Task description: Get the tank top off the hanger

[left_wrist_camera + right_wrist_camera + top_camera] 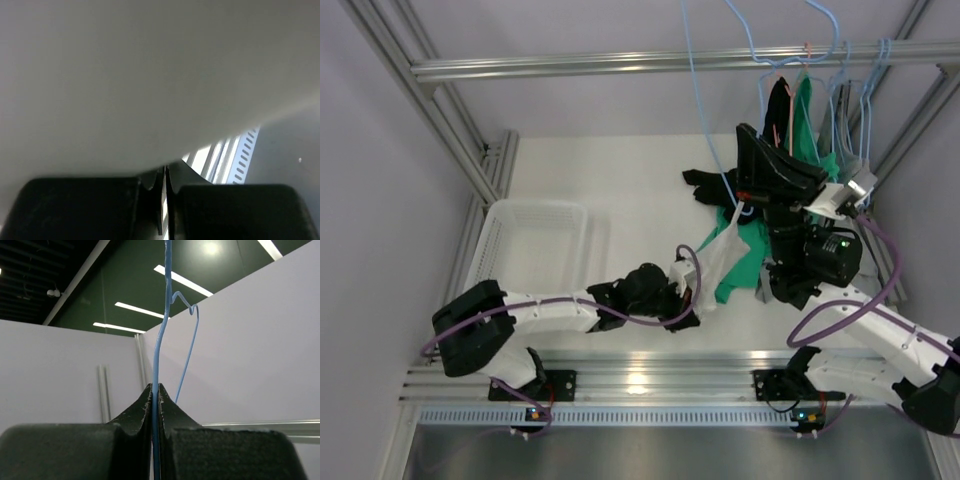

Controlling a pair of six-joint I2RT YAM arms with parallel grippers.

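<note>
Tank top [722,250], the white one, stretches between your two claws near the middle of the table [620,180]. Its upper end sits at the hanger [696,100], just under the right claw [748,196], and its lower end runs down and to the left into the left claw [688,296].

Your left claw is closed on the white cloth. From its wrist camera the pale fabric fills almost the whole view, and the two black fingers meet with the edge of the cloth pinched at their tips. Your right claw is clamped on the thin blue wire of the hanger. From that wrist the wire runs straight up out of the shut fingers, with the hook bending off to the right above.

A green garment [740,275] lies bunched on the table under and beside the tank top, and a black garment [710,185] lies just behind the right claw. A white mesh basket [540,204] stands at the left side of the table, well apart from the clothes. A metal rail [620,66] crosses the back, and more wire hangers [850,80] and a green and a black piece of clothing hang at its right end. Pale partition walls close in the table, and above them the right wrist camera shows a dark ceiling with strip lights.
</note>
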